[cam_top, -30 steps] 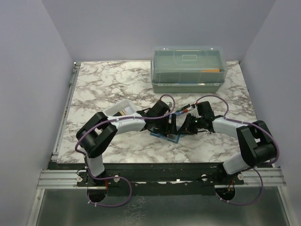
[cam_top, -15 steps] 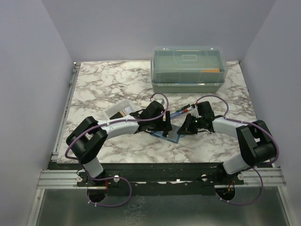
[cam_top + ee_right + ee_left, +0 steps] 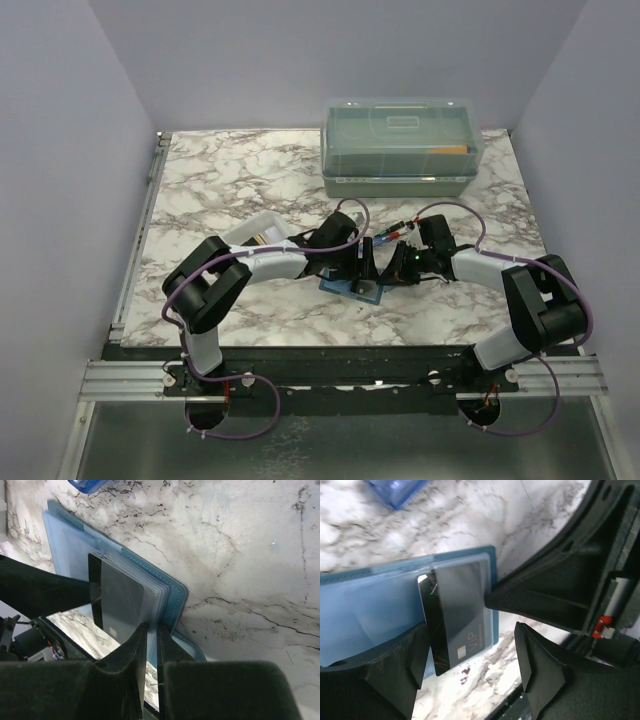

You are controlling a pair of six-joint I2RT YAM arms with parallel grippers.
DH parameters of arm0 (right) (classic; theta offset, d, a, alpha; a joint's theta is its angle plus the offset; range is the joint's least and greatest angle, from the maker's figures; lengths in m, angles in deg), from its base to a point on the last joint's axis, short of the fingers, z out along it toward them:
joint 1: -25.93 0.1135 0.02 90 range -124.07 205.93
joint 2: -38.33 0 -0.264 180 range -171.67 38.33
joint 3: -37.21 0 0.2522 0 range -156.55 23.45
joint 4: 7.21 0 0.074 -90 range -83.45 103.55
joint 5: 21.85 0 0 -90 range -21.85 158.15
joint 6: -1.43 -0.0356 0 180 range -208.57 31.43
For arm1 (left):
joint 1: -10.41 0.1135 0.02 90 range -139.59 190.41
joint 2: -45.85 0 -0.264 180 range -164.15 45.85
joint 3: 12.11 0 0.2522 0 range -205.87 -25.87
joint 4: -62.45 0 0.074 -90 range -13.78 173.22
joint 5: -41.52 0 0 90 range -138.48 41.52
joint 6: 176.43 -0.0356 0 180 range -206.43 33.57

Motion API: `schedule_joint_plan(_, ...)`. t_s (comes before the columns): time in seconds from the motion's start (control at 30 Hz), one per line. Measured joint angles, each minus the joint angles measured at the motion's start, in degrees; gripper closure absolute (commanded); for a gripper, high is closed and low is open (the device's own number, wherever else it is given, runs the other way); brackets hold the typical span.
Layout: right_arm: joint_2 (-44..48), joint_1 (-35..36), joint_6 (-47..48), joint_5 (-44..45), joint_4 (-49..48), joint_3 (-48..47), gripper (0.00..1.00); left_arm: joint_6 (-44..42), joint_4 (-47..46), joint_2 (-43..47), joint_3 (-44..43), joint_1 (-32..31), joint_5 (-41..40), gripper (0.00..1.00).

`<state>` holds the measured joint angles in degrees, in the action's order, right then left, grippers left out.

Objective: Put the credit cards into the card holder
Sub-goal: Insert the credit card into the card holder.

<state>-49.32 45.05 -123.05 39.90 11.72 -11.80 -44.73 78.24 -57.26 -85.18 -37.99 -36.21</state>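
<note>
The teal card holder [image 3: 352, 288] lies open on the marble table between both grippers. In the left wrist view its clear sleeves [image 3: 375, 610] show, with a dark credit card [image 3: 457, 615] marked VIP and a gold chip partly slid into one sleeve. My left gripper [image 3: 470, 632] is open, its fingers on either side of the card's outer end, the left finger close beside it. My right gripper [image 3: 151, 630] is shut on the edge of the holder's clear sleeves [image 3: 150, 600], next to the same card [image 3: 117, 602]. In the top view the left gripper [image 3: 362, 265] and right gripper [image 3: 392, 268] nearly touch.
A large translucent lidded box [image 3: 400, 150] stands at the back. A small white tray [image 3: 255, 230] sits behind my left arm. A blue object [image 3: 395, 489] lies just beyond the holder, also in the right wrist view [image 3: 87, 484].
The left arm dropped its elbow outward half a second ago and has come back. Its gripper is now in about the same place at the holder. The right arm has stayed put.
</note>
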Motion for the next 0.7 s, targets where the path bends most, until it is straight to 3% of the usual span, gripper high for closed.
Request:
schedule_joint_plan(0.27,0.0,0.0,0.0,0.0,0.6,-0.4,0.87,4.7,-2.4,-0.5,1.3,1.2,9.3,0.19)
schedule_joint_plan(0.5,-0.1,0.2,1.0,1.6,4.2,-2.2,0.78,2.8,3.4,-0.5,-1.5,0.3,8.9,0.18)
schedule_joint_plan(0.7,0.8,0.4,2.1,2.5,6.1,-2.6,0.77,1.2,8.0,1.1,-2.0,-0.1,4.8,0.19)
